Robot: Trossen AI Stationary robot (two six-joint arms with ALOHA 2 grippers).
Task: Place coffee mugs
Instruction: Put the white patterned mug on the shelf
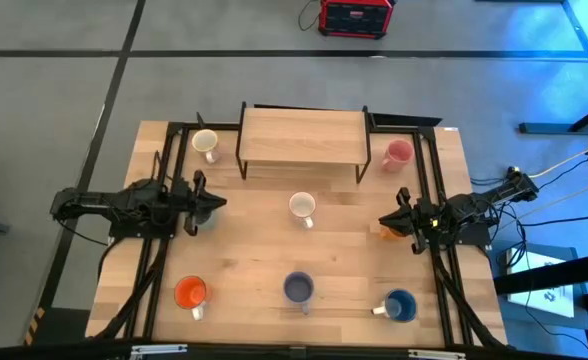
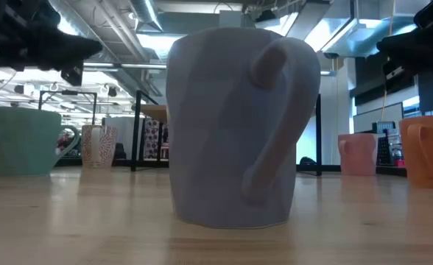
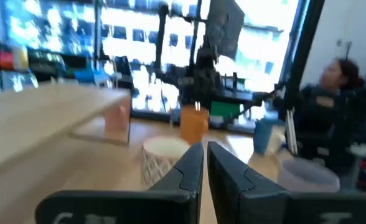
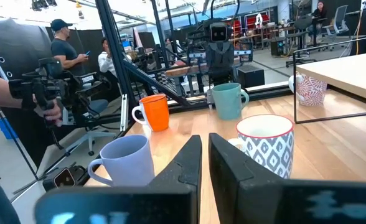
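Note:
Eight mugs stand on their bases on the wooden table. In the high view: cream (image 1: 206,142) and pink (image 1: 397,153) beside the shelf, a white patterned one (image 1: 302,207) mid-table, and bright orange (image 1: 191,293), lavender-grey (image 1: 298,288) and blue (image 1: 401,305) along the near edge. The pale green mug (image 2: 25,140) stands under my left gripper (image 1: 217,203). The amber orange mug (image 1: 388,233) stands under my right gripper (image 1: 387,217). Both grippers hover above the table, shut and empty, as the wrist views show for the left gripper (image 3: 203,167) and the right gripper (image 4: 205,160).
A low wooden shelf on black wire legs (image 1: 302,137) stands at the table's far middle. Black frame rails (image 1: 159,250) run along both table sides. People sit or stand beyond the table (image 4: 65,37). Open tabletop lies between the centre mug and the near row.

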